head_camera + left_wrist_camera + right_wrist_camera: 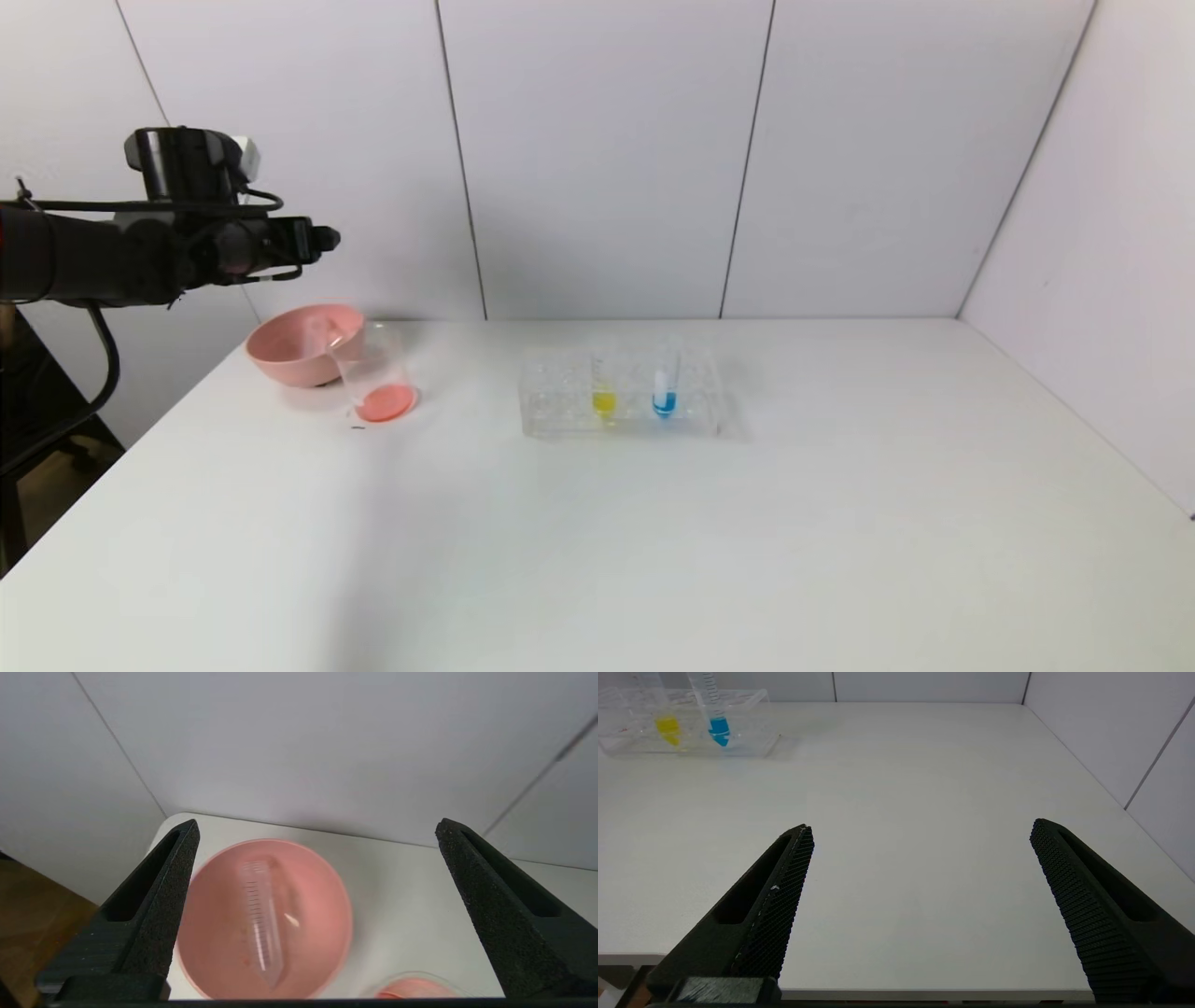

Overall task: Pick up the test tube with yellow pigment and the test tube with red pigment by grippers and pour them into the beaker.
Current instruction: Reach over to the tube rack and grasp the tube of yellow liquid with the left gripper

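My left gripper [322,240] hangs open and empty above the pink bowl [280,341] at the table's far left. In the left wrist view its fingers [168,896] frame the bowl [317,896]. A clear graduated test tube [261,914], the red-pigment one, lies blurred inside the bowl, and no liquid shows in it. The beaker [373,373] stands beside the bowl with red-orange liquid at its bottom, and its edge shows in the wrist view [413,989]. The test tube with yellow pigment [603,387] stands upright in the rack [667,723]. My right gripper [920,825] is open and empty over the table's front edge.
A clear tube rack [560,411] sits mid-table and also holds a blue-liquid tube [664,390]. White wall panels close the back and the right side. The table's left edge runs just beside the bowl.
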`<state>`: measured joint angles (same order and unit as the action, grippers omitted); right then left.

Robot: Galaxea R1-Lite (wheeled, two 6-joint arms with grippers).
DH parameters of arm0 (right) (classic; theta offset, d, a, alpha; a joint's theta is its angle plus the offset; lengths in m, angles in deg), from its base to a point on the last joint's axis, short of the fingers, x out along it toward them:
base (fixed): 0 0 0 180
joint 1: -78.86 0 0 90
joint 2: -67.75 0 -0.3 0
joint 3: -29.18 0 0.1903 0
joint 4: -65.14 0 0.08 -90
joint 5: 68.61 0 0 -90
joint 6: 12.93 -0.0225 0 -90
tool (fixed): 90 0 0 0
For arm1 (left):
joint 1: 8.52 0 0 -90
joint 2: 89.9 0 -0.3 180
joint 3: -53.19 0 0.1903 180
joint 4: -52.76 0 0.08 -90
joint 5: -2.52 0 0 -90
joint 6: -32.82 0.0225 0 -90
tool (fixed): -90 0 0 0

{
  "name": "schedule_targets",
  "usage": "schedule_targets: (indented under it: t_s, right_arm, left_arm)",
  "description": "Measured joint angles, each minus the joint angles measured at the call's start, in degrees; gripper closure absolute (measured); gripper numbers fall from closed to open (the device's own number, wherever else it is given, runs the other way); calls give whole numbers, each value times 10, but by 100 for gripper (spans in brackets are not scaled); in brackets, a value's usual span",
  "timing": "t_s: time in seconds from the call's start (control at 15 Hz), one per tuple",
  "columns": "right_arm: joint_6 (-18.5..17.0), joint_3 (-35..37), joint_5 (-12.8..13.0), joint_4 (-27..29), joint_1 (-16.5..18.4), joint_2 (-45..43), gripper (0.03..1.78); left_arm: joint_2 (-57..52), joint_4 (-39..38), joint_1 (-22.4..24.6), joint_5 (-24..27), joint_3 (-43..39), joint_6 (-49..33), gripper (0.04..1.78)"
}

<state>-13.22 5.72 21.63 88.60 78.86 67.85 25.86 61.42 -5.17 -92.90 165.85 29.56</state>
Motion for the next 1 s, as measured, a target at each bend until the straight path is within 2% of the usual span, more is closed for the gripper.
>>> schedule_targets:
  t_s: [0.27,0.67,1.0]
  right_arm:
    - [0,0,0,0,0,0,11]
    - [0,0,0,0,0,0,11]
    - [0,0,0,0,0,0,11]
  left_arm:
    - [-66,-86,-56,20,-88,-30,6]
    - [-136,-177,-160,11,-204,-32,6]
    - [-150,-297,-266,-61,-306,-30,6]
